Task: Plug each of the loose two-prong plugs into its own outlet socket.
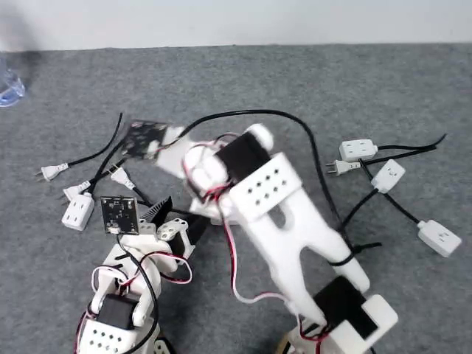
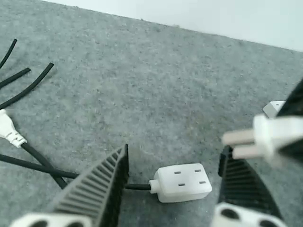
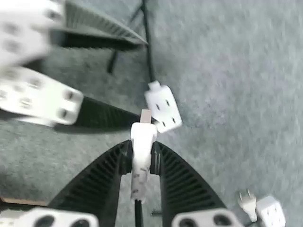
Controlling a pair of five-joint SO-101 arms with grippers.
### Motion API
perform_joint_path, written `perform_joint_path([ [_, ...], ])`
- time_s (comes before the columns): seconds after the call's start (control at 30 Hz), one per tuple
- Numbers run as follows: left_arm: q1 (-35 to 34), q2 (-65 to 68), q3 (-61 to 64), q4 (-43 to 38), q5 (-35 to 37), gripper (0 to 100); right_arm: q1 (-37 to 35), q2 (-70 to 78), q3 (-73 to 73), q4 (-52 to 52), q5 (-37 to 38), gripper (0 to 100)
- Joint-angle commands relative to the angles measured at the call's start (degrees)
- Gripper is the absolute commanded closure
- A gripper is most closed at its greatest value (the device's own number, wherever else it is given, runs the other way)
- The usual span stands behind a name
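The white two-prong plug (image 3: 142,142) is sitting pinched tight in the right gripper (image 3: 141,148), its prongs pointing at a white outlet socket (image 3: 163,106) lying just beyond on the grey carpet (image 3: 236,71). The left gripper (image 2: 174,156) is hanging spread wide astride that socket. In the high view the right arm (image 1: 295,236) is pointing toward ten o'clock; spare sockets (image 1: 358,150) are lying at three o'clock, another loose plug (image 1: 50,172) at nine.
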Motion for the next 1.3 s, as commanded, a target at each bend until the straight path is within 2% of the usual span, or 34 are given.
perform_joint_path([
  [0.0,-0.18,-0.44,-0.66,0.44,0.09,71,8.66,-2.86,1.93,1.8,3.6,99.1],
  [0.13,-0.18,-0.44,-0.66,0.44,0.09,71,17.63,-2.42,7.65,0.13,8.09,99.1],
  [0.23,-0.18,-0.44,-0.66,0.35,0.09,71,20.88,-2.42,15.03,-3.82,10.46,99.1],
  [0.43,-0.18,-0.44,-0.66,0.35,0.09,71,20.97,-2.42,34.46,-15.25,12.75,99.1],
  [0.63,-0.18,-0.44,-0.66,0.35,0.09,71,21.32,-2.42,45.71,-24.48,12.48,99.1],
  [0.8,-0.18,-0.44,-0.66,0.35,0.09,71,23.6,-2.42,48.79,-29.23,12.57,98.4],
  [0.97,-0.18,-0.35,-0.66,0.35,0.09,71,26.86,-2.77,48.79,-29.76,12.57,83.1],
  [1.03,-0.18,-0.35,-0.66,0.35,0.09,71,27.82,-3.03,48.62,-30.29,12.84,80.0],
  [1.27,-0.18,-0.18,-0.66,0.35,0.09,71,28.7,-3.03,47.12,-31.43,12.92,80.0],
])
